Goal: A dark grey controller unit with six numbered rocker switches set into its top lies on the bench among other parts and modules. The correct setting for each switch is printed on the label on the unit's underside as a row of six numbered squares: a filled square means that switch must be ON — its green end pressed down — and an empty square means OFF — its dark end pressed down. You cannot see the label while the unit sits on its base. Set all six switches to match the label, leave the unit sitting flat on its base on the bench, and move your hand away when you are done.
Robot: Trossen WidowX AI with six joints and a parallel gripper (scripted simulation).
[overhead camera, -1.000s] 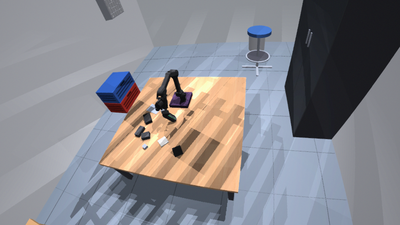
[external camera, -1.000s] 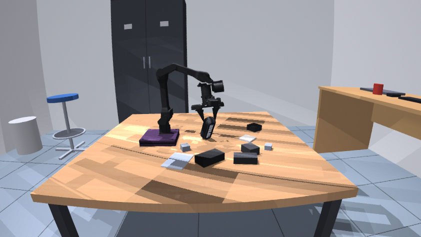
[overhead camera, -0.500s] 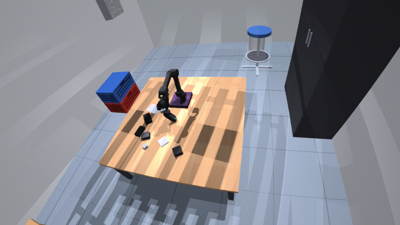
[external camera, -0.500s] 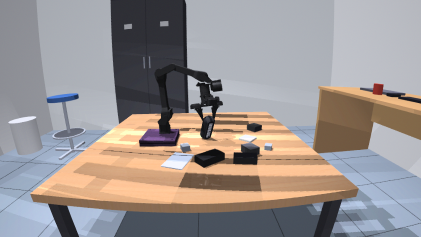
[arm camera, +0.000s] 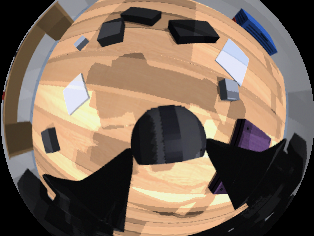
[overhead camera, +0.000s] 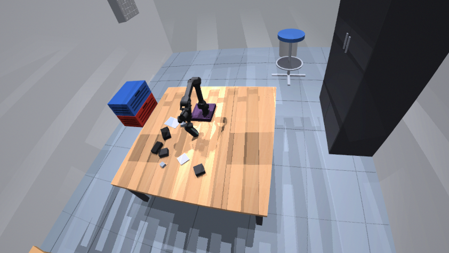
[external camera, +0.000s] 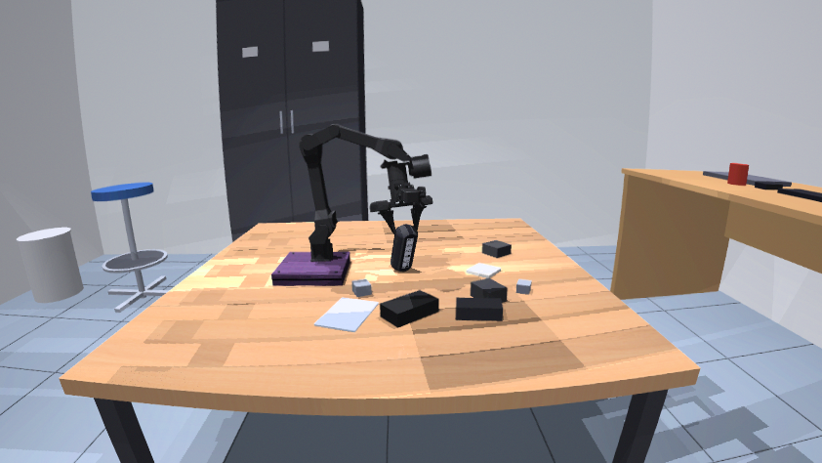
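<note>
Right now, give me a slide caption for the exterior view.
Gripper holds the controller unit on end on the bench beside scattered dark modules.
</note>
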